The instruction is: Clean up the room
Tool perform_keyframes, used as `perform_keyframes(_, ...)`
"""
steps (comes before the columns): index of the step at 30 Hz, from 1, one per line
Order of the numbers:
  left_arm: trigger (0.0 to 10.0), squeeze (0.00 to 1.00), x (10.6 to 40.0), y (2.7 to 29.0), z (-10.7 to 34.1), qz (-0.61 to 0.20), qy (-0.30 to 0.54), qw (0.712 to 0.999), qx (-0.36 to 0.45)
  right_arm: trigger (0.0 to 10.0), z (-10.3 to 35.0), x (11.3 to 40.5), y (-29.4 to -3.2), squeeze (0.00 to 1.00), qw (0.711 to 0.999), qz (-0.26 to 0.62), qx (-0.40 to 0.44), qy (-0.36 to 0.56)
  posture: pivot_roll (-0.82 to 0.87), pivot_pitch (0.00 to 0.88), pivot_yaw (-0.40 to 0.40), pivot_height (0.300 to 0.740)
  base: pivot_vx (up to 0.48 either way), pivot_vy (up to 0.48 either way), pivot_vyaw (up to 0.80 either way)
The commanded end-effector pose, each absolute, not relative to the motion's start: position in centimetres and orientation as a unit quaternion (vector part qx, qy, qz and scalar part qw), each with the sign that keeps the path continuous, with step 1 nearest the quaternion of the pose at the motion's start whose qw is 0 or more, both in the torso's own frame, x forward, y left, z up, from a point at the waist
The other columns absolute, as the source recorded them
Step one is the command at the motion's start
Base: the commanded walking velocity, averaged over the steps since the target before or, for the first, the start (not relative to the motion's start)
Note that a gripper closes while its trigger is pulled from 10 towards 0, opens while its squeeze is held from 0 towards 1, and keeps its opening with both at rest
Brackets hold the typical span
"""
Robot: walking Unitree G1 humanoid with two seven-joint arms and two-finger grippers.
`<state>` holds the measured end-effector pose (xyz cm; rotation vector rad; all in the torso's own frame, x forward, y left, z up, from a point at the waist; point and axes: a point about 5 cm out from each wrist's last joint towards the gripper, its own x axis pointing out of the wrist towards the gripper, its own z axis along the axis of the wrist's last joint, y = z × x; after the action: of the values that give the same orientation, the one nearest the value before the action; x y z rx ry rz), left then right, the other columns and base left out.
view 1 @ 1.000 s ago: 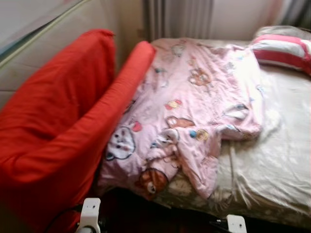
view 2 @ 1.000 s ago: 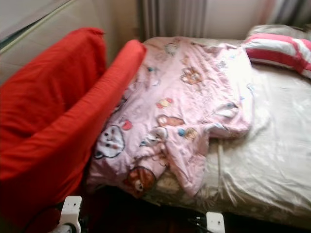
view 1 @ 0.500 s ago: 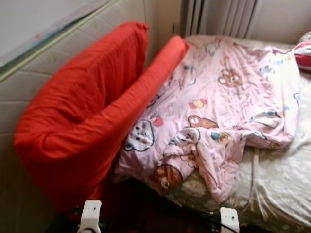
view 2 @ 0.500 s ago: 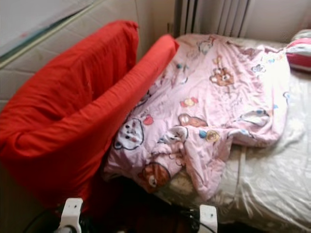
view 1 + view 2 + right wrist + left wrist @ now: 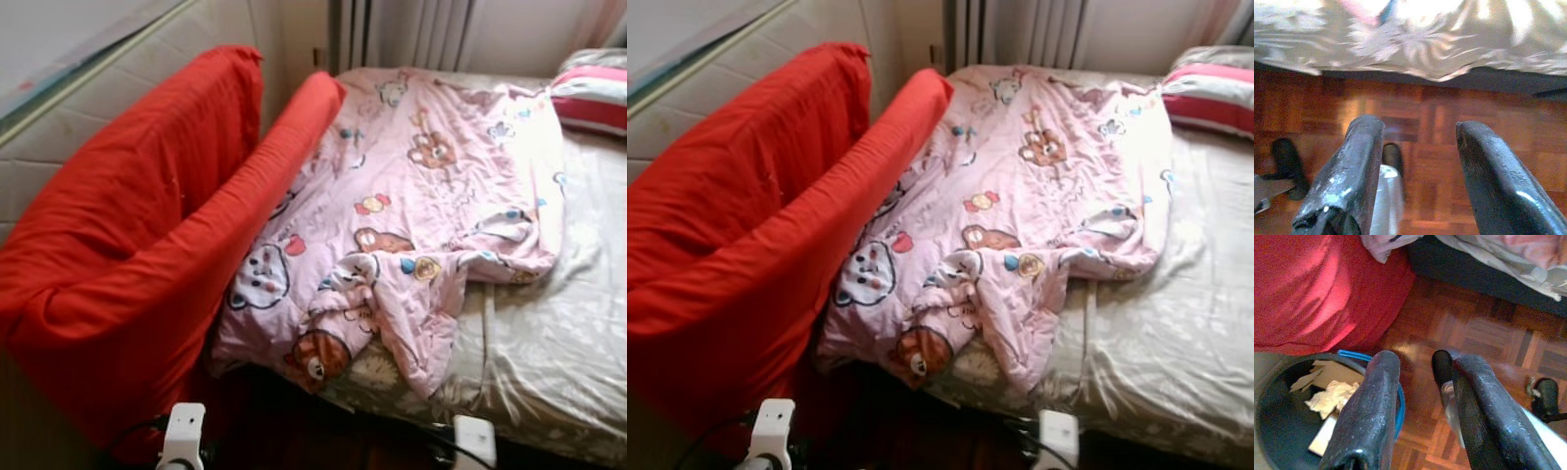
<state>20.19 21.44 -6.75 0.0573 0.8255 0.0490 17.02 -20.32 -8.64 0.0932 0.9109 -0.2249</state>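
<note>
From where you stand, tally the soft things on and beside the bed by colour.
Red: 1, the cushion beside the bed
Pink: 1, the blanket with cartoon animals
Red and white striped: 1, the pillow
Beige: 1, the sheet
Total: 4

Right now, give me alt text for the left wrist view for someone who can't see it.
The left tool hangs open over a parquet floor, just above a dark bin holding crumpled paper. A red cover drapes beside the bin.
</note>
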Motion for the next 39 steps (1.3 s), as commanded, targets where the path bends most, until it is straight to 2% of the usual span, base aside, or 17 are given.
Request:
perform_keyframes(1, 10.0, 0.00, 19.37, 21.85, -7.14, 0.026, 0.415, 0.909, 0.032, 10.0, -8.77, 16.96, -19.55, 0.00, 0.892, -0.103, 0.059, 0.437, -0.02, 0.114, 0.051, 0.740, 0.000, 0.000, 0.00)
perform_keyframes(11, 10.0, 0.00, 18.98, 21.94, -7.35, 0.024, 0.424, 0.904, 0.036, 10.0, -8.62, 17.35, -19.22, 0.00, 0.895, -0.109, 0.074, 0.426, -0.02, 0.101, 0.055, 0.740, 0.000, 0.000, 0.00)
perform_keyframes(34, 10.0, 0.00, 18.74, 21.76, -7.50, 0.022, 0.426, 0.904, 0.031, 10.0, -8.74, 17.22, -19.01, 0.00, 0.891, -0.115, 0.092, 0.431, -0.02, 0.085, 0.054, 0.740, 0.256, 0.000, 0.00)
perform_keyframes(39, 10.0, 0.00, 18.86, 21.35, -7.54, 0.020, 0.426, 0.904, 0.030, 10.0, -8.54, 17.63, -18.97, 0.00, 0.894, -0.114, 0.095, 0.422, -0.02, 0.094, 0.053, 0.740, 0.000, 0.000, 0.00)
